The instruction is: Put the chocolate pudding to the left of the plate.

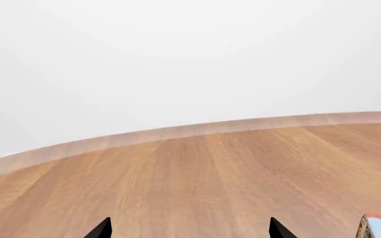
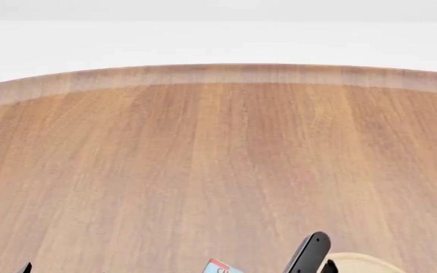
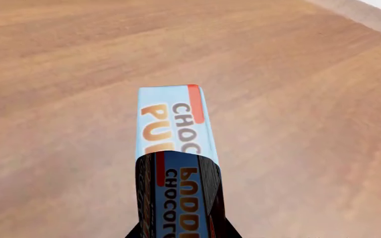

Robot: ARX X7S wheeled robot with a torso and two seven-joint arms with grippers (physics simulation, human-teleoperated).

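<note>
Glossy black right claw (image 2: pixel 313 257) with rounded finger; left claw (image 1: pixel 189 229) tips pointed, black

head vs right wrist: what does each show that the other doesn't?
Only the head view: a sliver of the plate at the bottom edge, the right claw beside it seen from outside, and the table's far rim running the full width.

Only the right wrist view: the chocolate pudding close up, its light blue top and lettering readable, and a glossy dark surface below reflecting it.

Both: the wooden table and the pudding, which in the head view is just a corner.
</note>
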